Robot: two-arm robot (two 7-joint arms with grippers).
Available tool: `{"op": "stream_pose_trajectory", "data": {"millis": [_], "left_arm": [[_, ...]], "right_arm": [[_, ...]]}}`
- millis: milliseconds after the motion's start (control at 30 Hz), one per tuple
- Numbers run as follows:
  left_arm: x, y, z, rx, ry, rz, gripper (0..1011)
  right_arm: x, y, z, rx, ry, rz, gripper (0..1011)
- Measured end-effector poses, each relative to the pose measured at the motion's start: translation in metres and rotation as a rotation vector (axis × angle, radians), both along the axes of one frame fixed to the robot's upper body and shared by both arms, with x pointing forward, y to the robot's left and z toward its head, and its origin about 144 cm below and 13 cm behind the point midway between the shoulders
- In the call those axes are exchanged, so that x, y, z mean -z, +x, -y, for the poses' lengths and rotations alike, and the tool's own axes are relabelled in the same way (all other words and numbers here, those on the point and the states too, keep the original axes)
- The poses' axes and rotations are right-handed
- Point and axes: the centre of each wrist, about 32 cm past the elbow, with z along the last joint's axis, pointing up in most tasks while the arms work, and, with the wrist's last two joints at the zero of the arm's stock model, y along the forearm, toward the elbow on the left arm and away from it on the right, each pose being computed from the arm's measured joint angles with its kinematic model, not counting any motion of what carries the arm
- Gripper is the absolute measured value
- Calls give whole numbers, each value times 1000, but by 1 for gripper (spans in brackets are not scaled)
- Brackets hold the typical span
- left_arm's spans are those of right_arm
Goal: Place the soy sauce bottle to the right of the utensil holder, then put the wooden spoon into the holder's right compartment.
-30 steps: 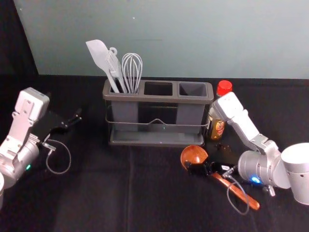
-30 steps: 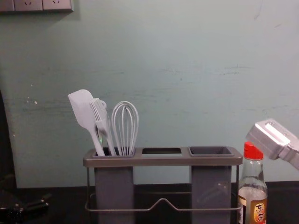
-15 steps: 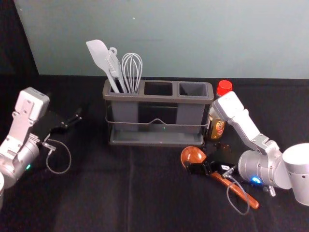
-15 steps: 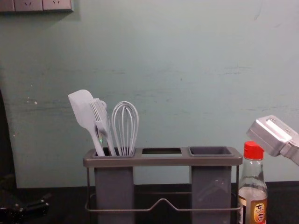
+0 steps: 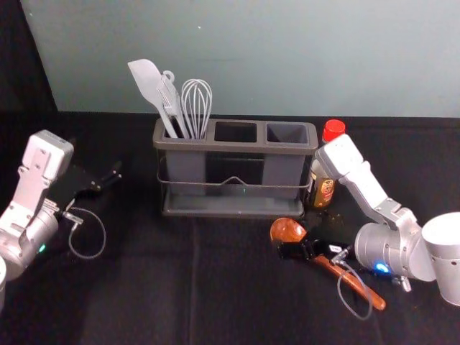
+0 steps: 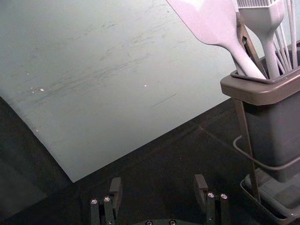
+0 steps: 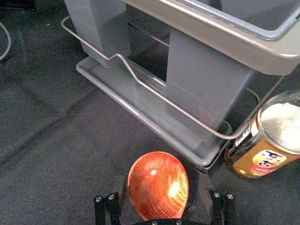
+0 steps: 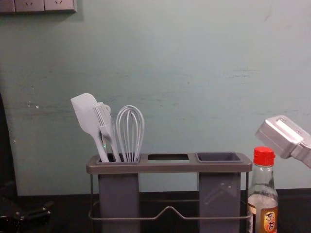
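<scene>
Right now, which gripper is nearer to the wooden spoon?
Right. The right gripper is open over the wooden spoon, near its bowl; the left gripper is farther, left of the utensil holder.

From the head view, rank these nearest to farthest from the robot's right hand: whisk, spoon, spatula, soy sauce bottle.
1. Spoon, just at the right hand.
2. Soy sauce bottle, beside the holder's right end.
3. Whisk, left compartment.
4. Spatula, same compartment, farther left.

In the head view, the right hand (image 5: 300, 232) hides part of the wooden spoon (image 5: 359, 287), its arm (image 5: 368, 192) some of the soy sauce bottle (image 5: 333, 131). The chest view cuts off the bottle's and utensil holder (image 8: 170, 167)'s bases.
</scene>
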Motion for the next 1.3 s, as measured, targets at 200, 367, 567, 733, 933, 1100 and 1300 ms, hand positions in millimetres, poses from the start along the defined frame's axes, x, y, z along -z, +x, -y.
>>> {"op": "stream_pose_trajectory", "data": {"millis": [200, 367, 567, 733, 933, 1100, 1300], "left_arm": [[0, 0, 0, 0, 0, 0, 1005], [0, 0, 0, 0, 0, 0, 1005], [0, 0, 0, 0, 0, 0, 1005], [0, 0, 0, 0, 0, 0, 1005], [0, 0, 0, 0, 0, 0, 1005], [0, 0, 0, 0, 0, 0, 1005], [0, 0, 0, 0, 0, 0, 1005]], "right_arm": [[3, 2, -4, -7, -8, -9, 1003], [7, 5, -7, -12, -19, -19, 1003], [10, 7, -10, -13, -32, -29, 1003], [11, 9, -12, -14, -38, -33, 1003], [12, 10, -13, -12, -37, -34, 1003], [13, 10, -13, -10, -31, -34, 1003], [13, 10, -12, -12, -23, -27, 989]]}}
